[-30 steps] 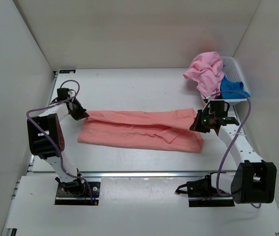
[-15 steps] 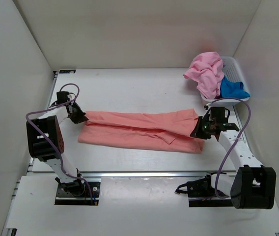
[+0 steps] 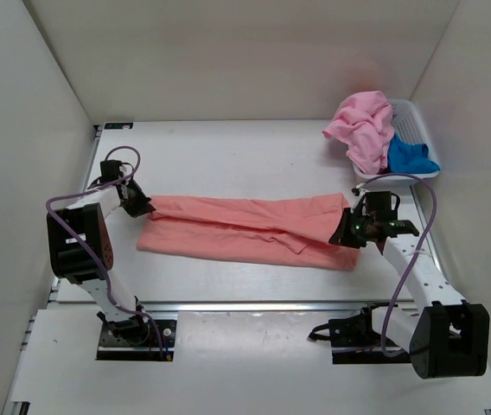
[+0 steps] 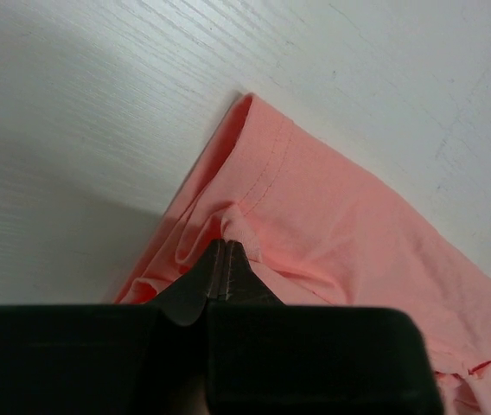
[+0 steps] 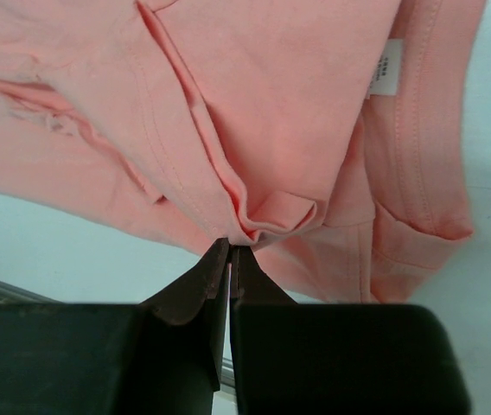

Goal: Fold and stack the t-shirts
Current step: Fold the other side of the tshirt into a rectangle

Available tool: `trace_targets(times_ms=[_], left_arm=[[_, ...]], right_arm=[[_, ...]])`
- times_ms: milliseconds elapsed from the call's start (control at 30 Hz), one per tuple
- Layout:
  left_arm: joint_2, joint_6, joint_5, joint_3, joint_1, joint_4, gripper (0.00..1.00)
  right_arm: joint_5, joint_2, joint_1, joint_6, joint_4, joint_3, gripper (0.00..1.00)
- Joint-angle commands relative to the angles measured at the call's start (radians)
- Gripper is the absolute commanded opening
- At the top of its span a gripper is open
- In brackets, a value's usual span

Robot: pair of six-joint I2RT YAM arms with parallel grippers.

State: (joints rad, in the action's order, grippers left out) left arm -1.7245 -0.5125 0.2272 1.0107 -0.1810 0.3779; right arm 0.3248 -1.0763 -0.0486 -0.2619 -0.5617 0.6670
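The salmon shirt [image 3: 245, 230] lies across the middle of the table [image 3: 228, 147] as a long band, pulled out between the two arms. The left gripper [image 3: 142, 206] is clamped on a pinch of cloth at its left end, beside a stitched hem, and the right gripper [image 3: 349, 230] is clamped on a bunched fold at its right end (the neck label shows in that wrist view). The pink shirt [image 3: 362, 125] and blue shirt [image 3: 410, 156] wait in the basket [image 3: 411, 112]. This looks like the lengthwise fold of the first shirt. Next, both arms would need to move together, keep the cloth taut, lay the held edge evenly on the layer beneath, then let go.
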Motion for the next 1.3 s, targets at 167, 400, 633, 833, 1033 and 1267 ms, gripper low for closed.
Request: trace_targets(times_ms=[167,400,633,833,1033,1267], left_arm=[[0.023,-0.001,-0.008,0.012,0.005,-0.039,0.01],[0.013,-0.003,-0.006,0.011,0.003,-0.045,0.19],[0.005,-0.024,-0.017,0.086,-0.015,-0.043,0.38],[0.002,-0.02,-0.045,0.21,0.028,-0.03,0.36],[0.005,-0.087,0.026,0.213,0.084,-0.079,0.33],[0.016,-0.109,0.077,0.08,0.17,-0.122,0.3]], right_arm=[[0.055,0.061,-0.054,0.001,-0.018,-0.023,0.0],[0.207,0.151,-0.118,0.009,0.078,-0.04,0.0],[0.14,0.185,-0.122,0.055,0.007,-0.009,0.62],[0.007,0.098,-0.005,0.072,-0.035,0.048,0.68],[-0.081,-0.066,-0.027,0.069,-0.05,0.126,0.58],[-0.039,-0.161,-0.019,0.046,-0.007,0.144,0.62]])
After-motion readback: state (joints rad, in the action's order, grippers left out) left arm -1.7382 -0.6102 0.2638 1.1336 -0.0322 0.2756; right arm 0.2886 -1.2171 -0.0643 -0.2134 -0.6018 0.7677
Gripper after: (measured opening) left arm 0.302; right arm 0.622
